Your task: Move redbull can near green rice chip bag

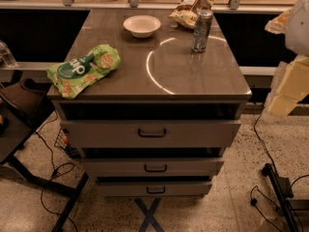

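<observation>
The redbull can (pixel 202 30) stands upright on the far right part of the grey cabinet top (pixel 193 76). The green rice chip bag (pixel 83 69) lies flat at the near left corner of the top, far from the can. My gripper (pixel 288 88) shows as a pale, blurred shape at the right edge of the view. It hangs off the table's right side, apart from the can and holding nothing that I can see.
A white bowl (pixel 142 25) sits at the back middle of the top. A tan-and-brown snack bag (pixel 189 8) lies just behind the can. The cabinet has three drawers (pixel 151 132) in front. A black table stands at left, and cables (pixel 270 178) lie on the floor.
</observation>
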Available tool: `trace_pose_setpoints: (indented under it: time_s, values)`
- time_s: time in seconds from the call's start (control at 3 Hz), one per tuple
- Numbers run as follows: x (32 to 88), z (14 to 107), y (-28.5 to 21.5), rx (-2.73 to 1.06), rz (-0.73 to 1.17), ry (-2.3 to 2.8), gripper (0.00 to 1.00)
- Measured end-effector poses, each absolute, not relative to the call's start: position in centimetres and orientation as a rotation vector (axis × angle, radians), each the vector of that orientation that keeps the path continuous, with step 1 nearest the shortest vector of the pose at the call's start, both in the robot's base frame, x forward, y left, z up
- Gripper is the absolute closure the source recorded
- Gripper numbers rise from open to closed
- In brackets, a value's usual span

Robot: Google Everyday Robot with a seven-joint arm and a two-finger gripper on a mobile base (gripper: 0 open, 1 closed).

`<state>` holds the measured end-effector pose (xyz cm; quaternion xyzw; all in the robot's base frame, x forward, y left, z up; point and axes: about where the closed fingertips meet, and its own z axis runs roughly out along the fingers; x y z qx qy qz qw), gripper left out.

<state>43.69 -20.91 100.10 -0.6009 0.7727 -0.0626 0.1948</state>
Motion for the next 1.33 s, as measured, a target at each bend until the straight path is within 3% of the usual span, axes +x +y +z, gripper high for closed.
trace_pose_setpoints:
  time_s: [0.67,1.33]
  values:
    - [47.0,100.3,-21.4,-1.581,-0.179,2.126,0.0]
    - [56.5,98.0,-25.2,-1.146,0.003,1.973,0.0]
